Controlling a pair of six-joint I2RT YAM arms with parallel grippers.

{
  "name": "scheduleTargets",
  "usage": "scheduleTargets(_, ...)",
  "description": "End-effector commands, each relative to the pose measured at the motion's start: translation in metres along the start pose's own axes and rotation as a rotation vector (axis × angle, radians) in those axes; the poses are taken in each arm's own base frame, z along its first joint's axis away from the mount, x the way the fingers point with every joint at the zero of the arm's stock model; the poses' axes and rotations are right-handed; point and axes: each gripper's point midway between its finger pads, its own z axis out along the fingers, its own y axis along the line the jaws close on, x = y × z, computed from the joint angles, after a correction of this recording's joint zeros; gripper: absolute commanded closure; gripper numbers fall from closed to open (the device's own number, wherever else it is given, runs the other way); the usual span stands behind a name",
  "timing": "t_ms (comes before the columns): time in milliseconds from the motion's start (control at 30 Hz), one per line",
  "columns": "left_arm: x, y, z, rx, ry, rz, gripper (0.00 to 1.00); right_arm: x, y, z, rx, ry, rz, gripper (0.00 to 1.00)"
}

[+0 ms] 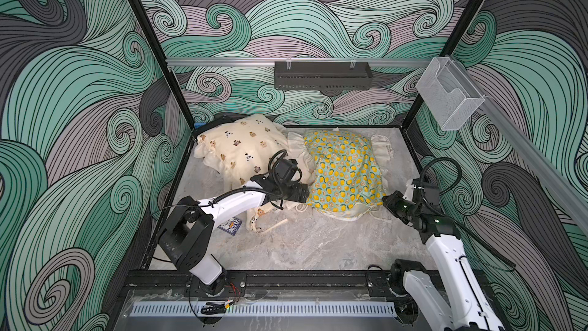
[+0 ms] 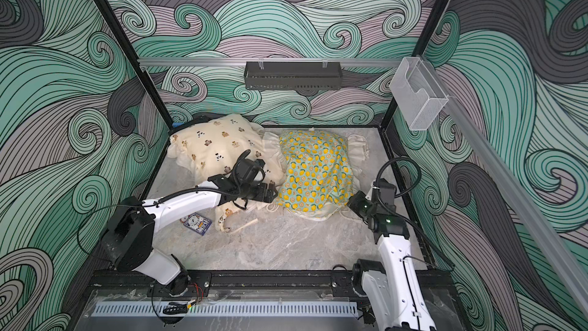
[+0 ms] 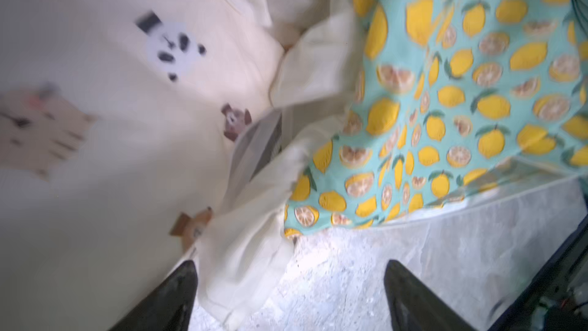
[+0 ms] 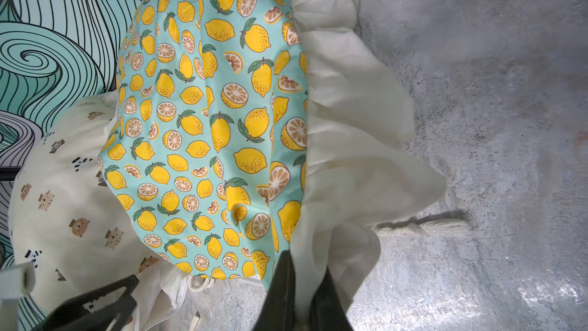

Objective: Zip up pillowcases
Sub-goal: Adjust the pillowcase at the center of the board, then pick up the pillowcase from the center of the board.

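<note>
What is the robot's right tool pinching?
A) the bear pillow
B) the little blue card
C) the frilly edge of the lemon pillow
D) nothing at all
C: in the right wrist view, the right tool is shut on the cream frill along the edge of the lemon pillow.

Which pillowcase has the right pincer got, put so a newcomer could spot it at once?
On the grey marbled tabletop, two stuffed pillowcases lie side by side at the back. It is the mint-green pillowcase, on the right arm's side, its cream ruffle pinched in the shut right pincer. Yellow lemons set it apart from the cream pillowcase with bears and pandas beside it.
</note>
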Motion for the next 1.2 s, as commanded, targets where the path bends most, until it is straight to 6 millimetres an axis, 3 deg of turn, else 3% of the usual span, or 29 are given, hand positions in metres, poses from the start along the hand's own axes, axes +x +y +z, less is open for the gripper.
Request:
scheduleTargets(0, -0.004, -0.012, -0.006, 0.023, -0.077, 0.152, 0.13, -0.001, 0.003, -0.004, 0.001, 0.012, -0.015, 1.0)
scheduleTargets(100, 0.011, -0.011, 0.005, 0.017, -0.042, 0.263, 0.22, -0.003, 0.003, -0.004, 0.002, 0.01, -0.015, 1.0)
scheduleTargets(200, 0.025, 0.002, 0.022, -0.043, 0.009, 0.337, 0.31, -0.006, 0.005, -0.006, 0.001, -0.001, -0.015, 1.0)
scheduleTargets(300, 0.032, 0.004, 0.036, -0.055, 0.042, 0.392, 0.35, -0.008, 0.008, -0.007, -0.004, -0.006, -0.023, 1.0)
scheduleTargets(567, 0.022, 0.015, 0.057, -0.156, 0.03, 0.403, 0.37, -0.008, 0.011, -0.004, -0.023, 0.006, -0.024, 1.0)
scheduleTargets(867, -0.001, 0.022, 0.053, -0.273, -0.022, 0.431, 0.46, -0.008, 0.013, -0.002, -0.034, 0.018, -0.029, 1.0)
scheduleTargets(1167, 0.015, 0.009, 0.072, -0.17, 0.06, 0.491, 0.47, -0.007, 0.017, -0.003, -0.052, 0.025, -0.04, 1.0)
